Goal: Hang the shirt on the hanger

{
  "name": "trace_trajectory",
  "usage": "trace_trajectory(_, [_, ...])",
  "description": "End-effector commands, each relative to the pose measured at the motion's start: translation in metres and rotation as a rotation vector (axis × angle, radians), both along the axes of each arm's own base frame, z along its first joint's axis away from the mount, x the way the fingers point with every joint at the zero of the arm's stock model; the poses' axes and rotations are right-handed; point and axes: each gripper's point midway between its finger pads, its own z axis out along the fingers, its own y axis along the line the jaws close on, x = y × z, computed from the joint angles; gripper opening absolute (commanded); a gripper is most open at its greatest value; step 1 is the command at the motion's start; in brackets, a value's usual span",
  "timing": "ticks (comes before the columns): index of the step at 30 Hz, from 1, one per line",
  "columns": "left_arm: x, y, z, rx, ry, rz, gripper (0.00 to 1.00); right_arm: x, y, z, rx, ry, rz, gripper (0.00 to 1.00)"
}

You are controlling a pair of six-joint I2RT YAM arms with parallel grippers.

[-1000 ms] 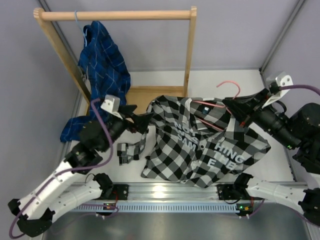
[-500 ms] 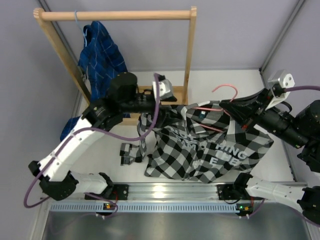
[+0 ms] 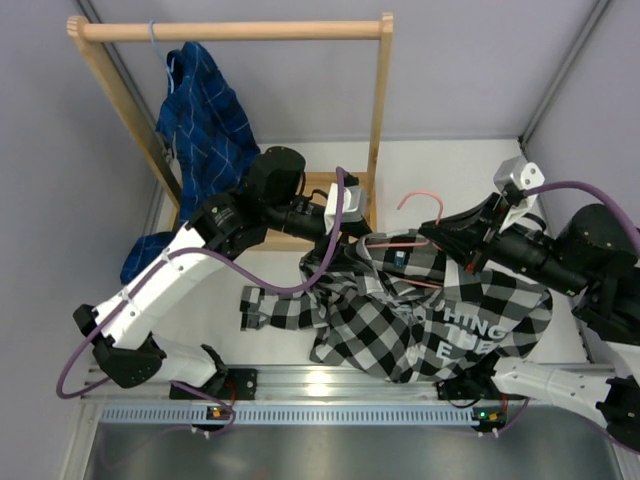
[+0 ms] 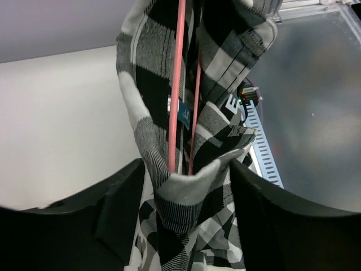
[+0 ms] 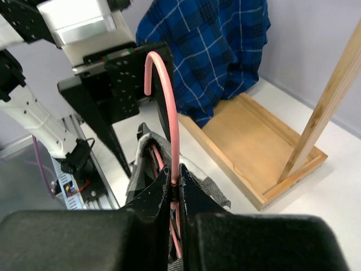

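Hanging crumpled in bold black-and-white checks, the shirt [image 3: 420,320] sags onto the table [image 3: 480,170], white lettering on its lower folds, the hanger [image 3: 425,194] inside its collar. The right gripper [image 5: 175,183] pinches the hanger's neck; the left gripper [image 4: 186,166] straddles the collar, jaws apart.

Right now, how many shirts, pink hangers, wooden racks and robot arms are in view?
Shirts: 2, the checked shirt and the blue plaid shirt
Pink hangers: 1, the hanger
Wooden racks: 1, the rack
Robot arms: 2, the left arm and the right arm
Total: 6
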Motion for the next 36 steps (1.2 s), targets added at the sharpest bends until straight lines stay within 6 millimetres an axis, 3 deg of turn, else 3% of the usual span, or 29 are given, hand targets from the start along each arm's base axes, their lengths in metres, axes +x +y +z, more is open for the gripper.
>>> trace_trajectory(1, [-0.014,0.002,0.023,-0.069,-0.046,-0.076,0.59,-0.007,0.004,0.021,0.082,-0.046,0.043,0.00])
trace_trajectory(3, [-0.014,0.002,0.022,-0.063,-0.031,-0.073,0.37,-0.009,0.007,0.023,0.096,-0.045,0.056,0.00])
trace_trajectory(12, [-0.020,-0.008,-0.003,-0.019,0.030,-0.131,0.45,-0.013,0.019,0.030,0.135,-0.038,0.112,0.00])
trace_trajectory(15, [-0.022,-0.009,-0.003,-0.021,0.034,-0.147,0.36,-0.011,0.025,0.028,0.137,-0.029,0.125,0.00])
trace_trajectory(16, [-0.023,-0.009,-0.002,-0.023,0.033,-0.148,0.29,-0.012,0.026,0.028,0.141,-0.029,0.131,0.00])
trace_trajectory(22, [-0.024,-0.008,0.003,-0.033,0.017,-0.144,0.23,-0.004,0.042,0.013,0.129,0.002,0.149,0.00])
trace_trajectory(23, [-0.022,-0.008,0.001,-0.027,0.017,-0.132,0.15,-0.004,0.042,0.012,0.129,0.002,0.146,0.00])
trace_trajectory(27, [-0.023,-0.006,-0.003,-0.019,0.019,-0.124,0.11,-0.003,0.043,0.011,0.139,0.001,0.147,0.00])
trace_trajectory(29, [-0.026,-0.004,-0.001,-0.026,0.016,-0.134,0.01,-0.002,0.045,0.010,0.141,0.002,0.146,0.00])
trace_trajectory(33, [-0.026,-0.002,-0.005,-0.020,0.008,-0.124,0.00,0.004,0.034,0.007,0.145,-0.007,0.086,0.00])
trace_trajectory(34, [-0.026,0.000,-0.006,-0.020,0.004,-0.123,0.00,0.002,0.029,0.005,0.146,-0.013,0.077,0.08])
trace_trajectory(35, [-0.028,0.002,-0.004,-0.025,-0.008,-0.121,0.00,0.002,0.024,0.003,0.140,-0.022,0.061,0.50])
trace_trajectory(36, [-0.029,0.004,-0.004,-0.026,-0.012,-0.120,0.00,0.001,0.019,0.001,0.128,-0.027,0.050,0.61])
